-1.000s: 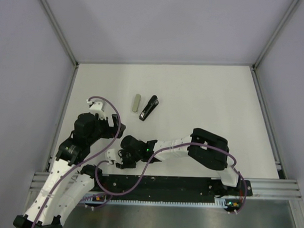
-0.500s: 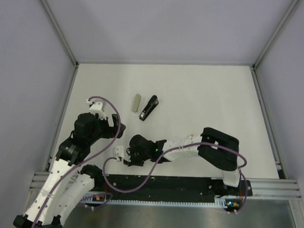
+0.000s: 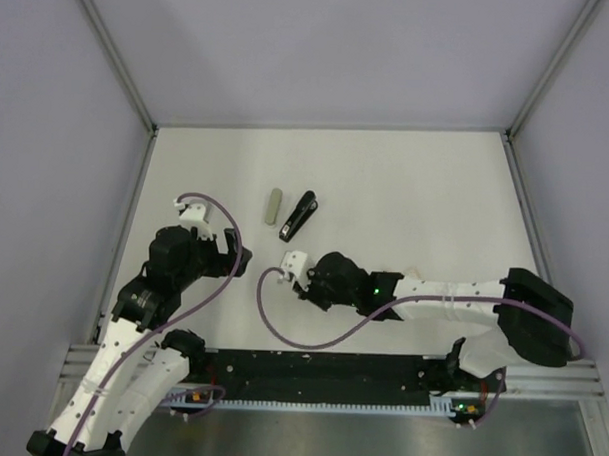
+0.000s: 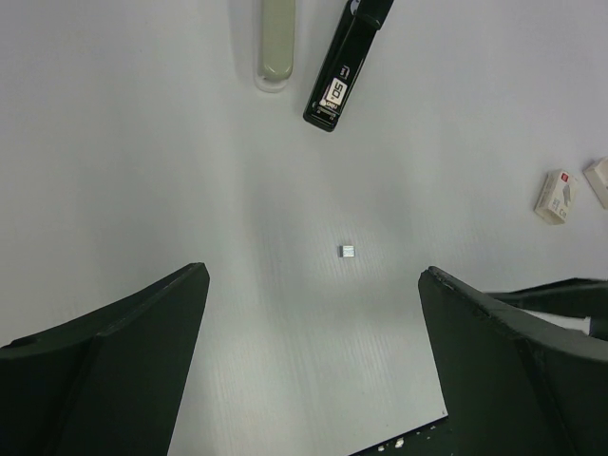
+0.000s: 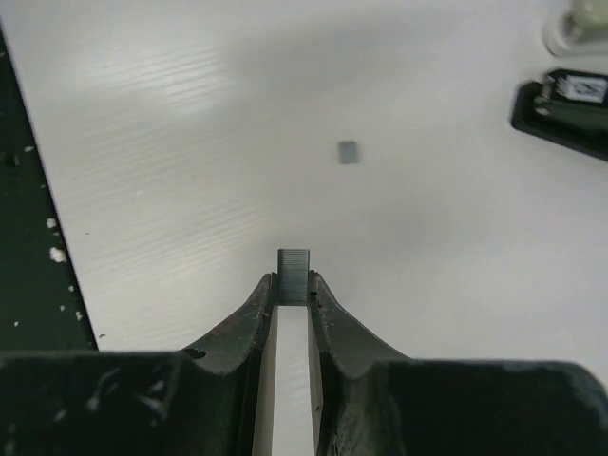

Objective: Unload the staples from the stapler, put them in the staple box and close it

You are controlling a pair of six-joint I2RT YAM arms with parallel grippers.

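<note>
Overhead view of a white table walled in by pale panels on the left, far and right sides, with a black rail along the near edge. The black stapler lies slightly slanted, just left of centre. A grey bar lies just beside it on its left, not touching. Open white surface surrounds both, widest across the right half of the frame. The right gripper sits just below the stapler, apart from it. Its wrist view shows the fingers pressed together on a short strip of staples. A small loose staple piece lies on the table between that grip and the stapler. The left gripper, at lower left, has its fingers spread wide, holding nothing, well short of the stapler.
</note>
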